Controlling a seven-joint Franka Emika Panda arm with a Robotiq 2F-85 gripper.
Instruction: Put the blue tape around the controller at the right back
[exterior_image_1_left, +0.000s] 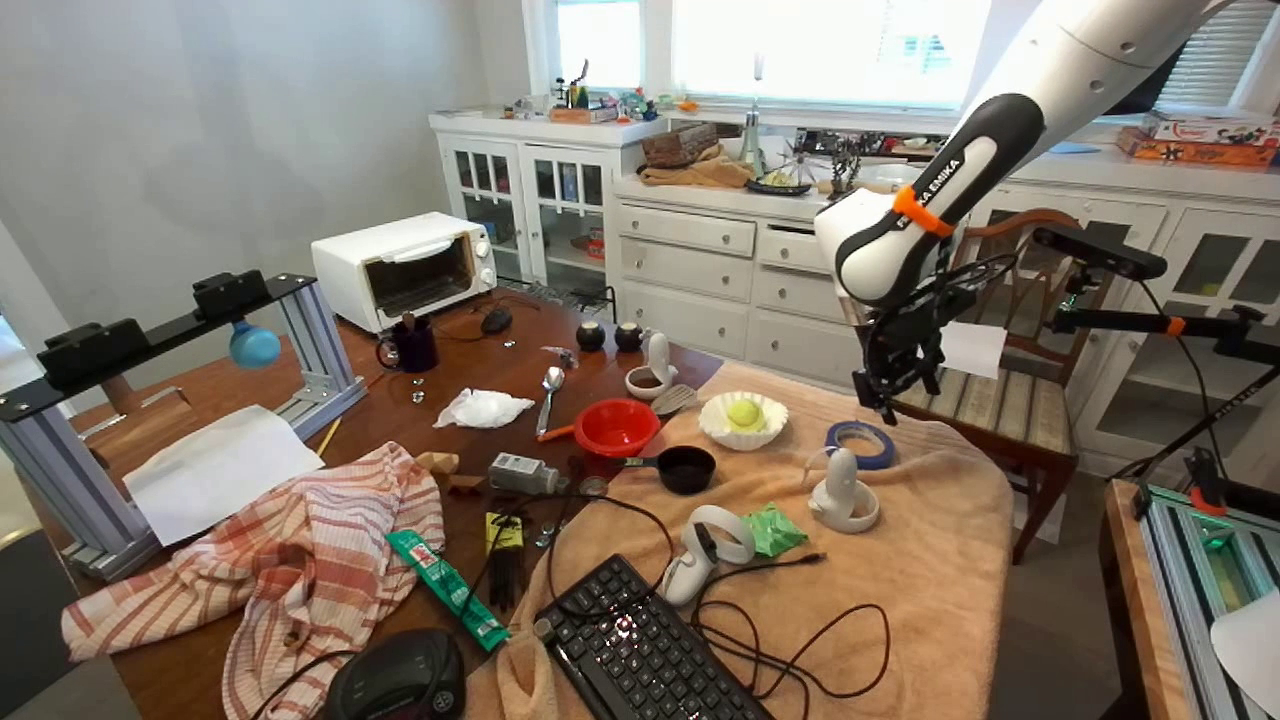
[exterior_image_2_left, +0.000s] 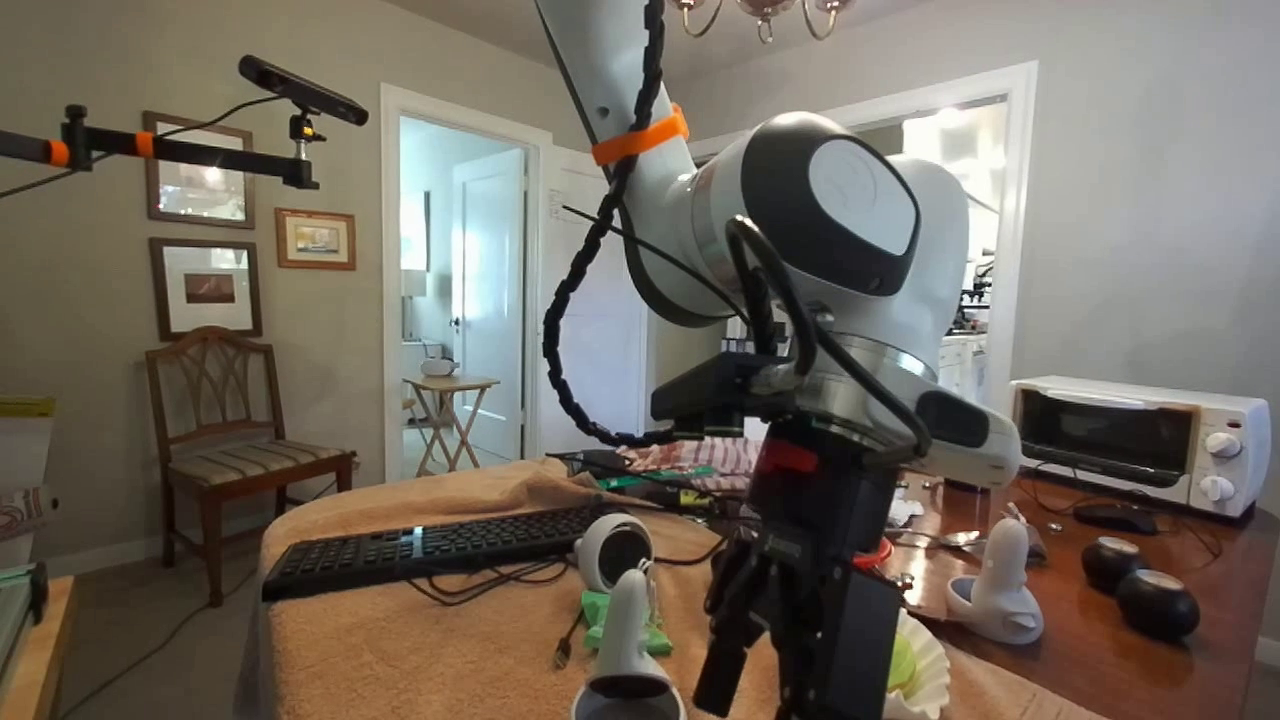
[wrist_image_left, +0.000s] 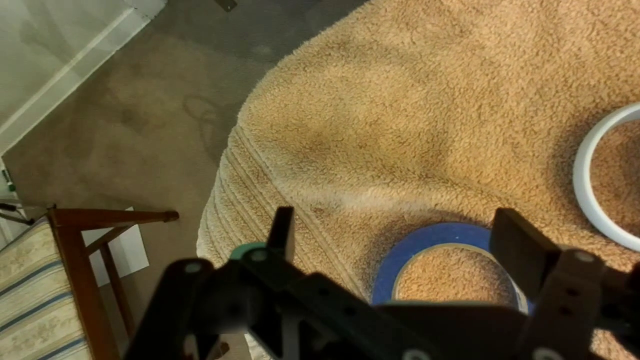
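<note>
Above the beige towel (wrist_image_left: 375, 110), the gripper (wrist_image_left: 393, 215) is hanging with its fingers (wrist_image_left: 522, 250) spread apart and nothing gripped. In the wrist view one finger is covering part of the blue tape (wrist_image_left: 440, 235), which is lying flat on the towel below — so a straight descent would probably be landing that finger on the roll, tipping it rather than taking its edge. The soft, ridged towel could also be rumpling and letting it slide. Just beside the roll a white controller (exterior_image_1_left: 842, 480) is standing upright; a low sideways swing could be toppling it. Farther off, a fluted white bowl (exterior_image_1_left: 735, 442) is sitting roughly between the roll and another controller (exterior_image_1_left: 657, 352), which is standing on bare table (exterior_image_1_left: 470, 365), so a low carry could be dragging the bowl along. Which controller the task is meaning I cannot tell — that doubt is inviting a wrong choice.
</note>
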